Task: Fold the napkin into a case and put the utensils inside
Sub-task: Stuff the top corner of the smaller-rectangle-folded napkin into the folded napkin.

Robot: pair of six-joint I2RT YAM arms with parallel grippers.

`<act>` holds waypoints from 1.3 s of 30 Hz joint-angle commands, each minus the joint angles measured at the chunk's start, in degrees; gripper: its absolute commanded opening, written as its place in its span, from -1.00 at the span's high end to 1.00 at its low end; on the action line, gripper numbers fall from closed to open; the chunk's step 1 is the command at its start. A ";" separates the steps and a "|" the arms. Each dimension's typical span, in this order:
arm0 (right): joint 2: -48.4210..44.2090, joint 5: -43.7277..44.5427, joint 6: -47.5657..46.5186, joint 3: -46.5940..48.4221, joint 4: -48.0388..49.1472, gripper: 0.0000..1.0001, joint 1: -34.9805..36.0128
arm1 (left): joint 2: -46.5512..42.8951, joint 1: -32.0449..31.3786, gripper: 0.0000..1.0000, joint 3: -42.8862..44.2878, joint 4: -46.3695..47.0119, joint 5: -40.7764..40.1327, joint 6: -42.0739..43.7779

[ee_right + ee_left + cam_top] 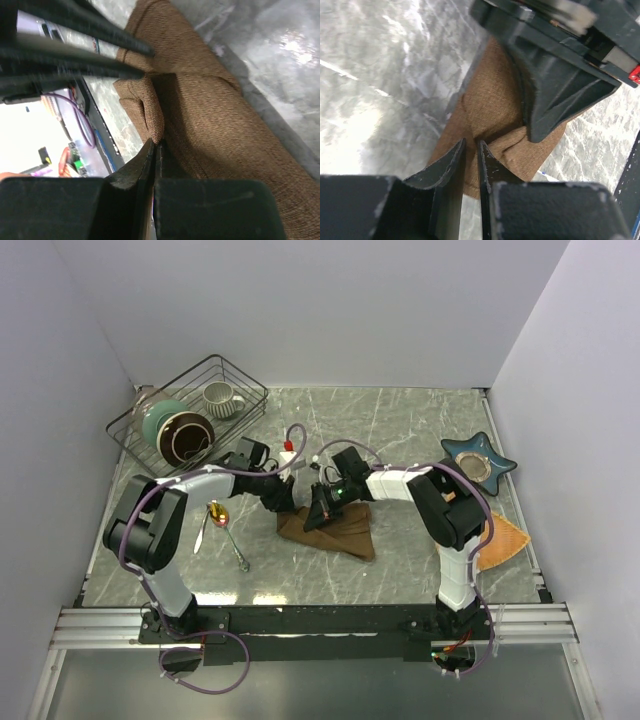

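Folding the napkin [335, 532], mid-frame.
My right gripper [154, 146] pinches its edge; my left gripper [472, 146] is nearly together, grip unclear. I'd move both evenly, keeping the crease straight.

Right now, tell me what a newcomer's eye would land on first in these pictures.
First, the two grippers meeting at mid-table: the left gripper is nearly together, and the right gripper pinches a fold of the dark-brown napkin, which lies bunched and half folded. Next, the black wire basket at the far left, holding bowls and a mug. Then the gold-bowled spoon, lying on the marble table left of the napkin.
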 commanded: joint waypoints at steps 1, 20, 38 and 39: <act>1.07 -0.26 3.03 -0.23 1.00 1.00 -1.02 | -1.86 -1.34 0.58 -0.09 0.65 -3.28 -0.17; 4.67 -0.26 2.85 3.37 -4.63 1.00 -1.55 | -7.31 -6.17 0.34 -3.69 1.44 -11.37 0.44; 6.34 0.27 0.92 8.55 -9.20 1.00 -1.55 | -3.97 -7.23 0.56 -2.29 0.21 -17.62 0.88; 6.43 0.27 0.66 9.25 -9.73 1.00 -1.46 | -3.88 -7.23 0.61 -2.46 0.12 -17.62 0.97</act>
